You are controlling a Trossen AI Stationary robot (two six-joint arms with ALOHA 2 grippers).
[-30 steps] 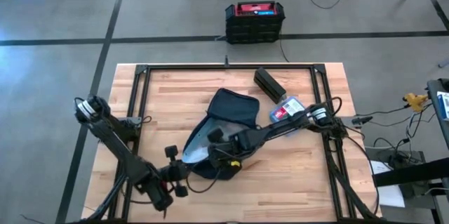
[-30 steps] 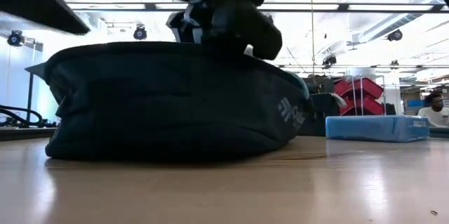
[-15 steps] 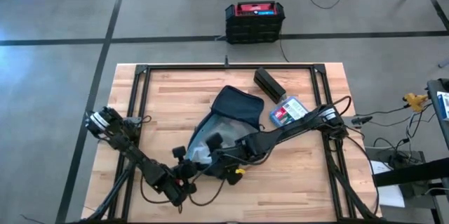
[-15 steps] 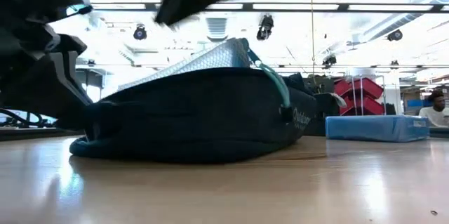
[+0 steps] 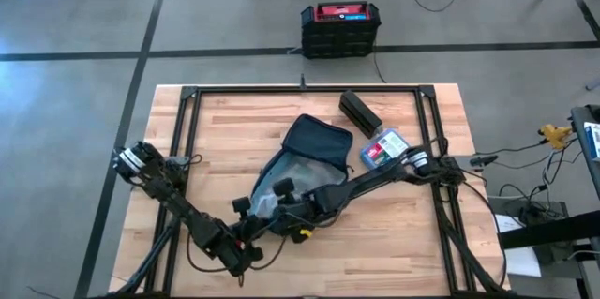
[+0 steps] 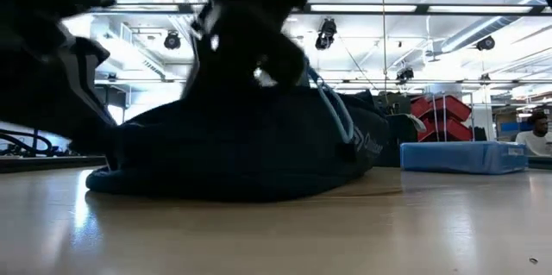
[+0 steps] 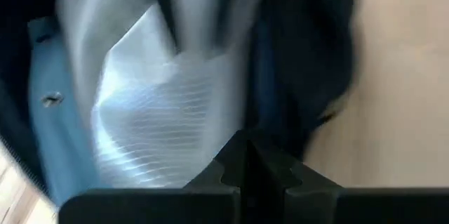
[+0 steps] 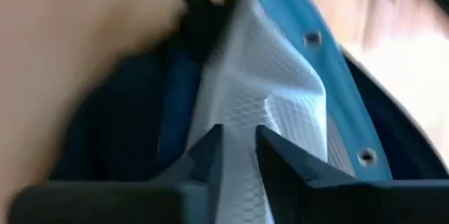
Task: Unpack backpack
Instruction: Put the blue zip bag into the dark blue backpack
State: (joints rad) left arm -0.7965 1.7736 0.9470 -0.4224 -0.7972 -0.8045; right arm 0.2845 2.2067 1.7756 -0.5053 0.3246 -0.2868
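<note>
The dark navy backpack (image 5: 314, 144) lies flat on the wooden table's middle, with its near end open and the light grey lining (image 7: 161, 119) showing. My right gripper (image 5: 279, 207) reaches from the right into that open end and is partly open over the lining. My left gripper (image 5: 248, 235) stands shut at the backpack's near left edge (image 6: 108, 176), its fingertips (image 7: 247, 155) right against the dark fabric. My right gripper has a raised fold of the grey lining (image 8: 242, 115) between its two fingers, at the backpack's open near end. It comes slanting down from the table's right. The backpack's underside rests on the table. My left gripper: I cannot tell whether it touches the dark fabric before it.
A small blue box (image 5: 382, 147) lies right of the backpack and a black box (image 5: 359, 112) beyond it. A black crate with a red top (image 5: 340, 29) stands on the floor past the far edge. A person (image 6: 536, 133) sits far off in the room.
My left gripper has moved toward the table's right, up to the backpack's near edge, and then stayed. My right gripper raised the grey lining flap high above the bag, then came down and a little left; the flap now lies lower.
</note>
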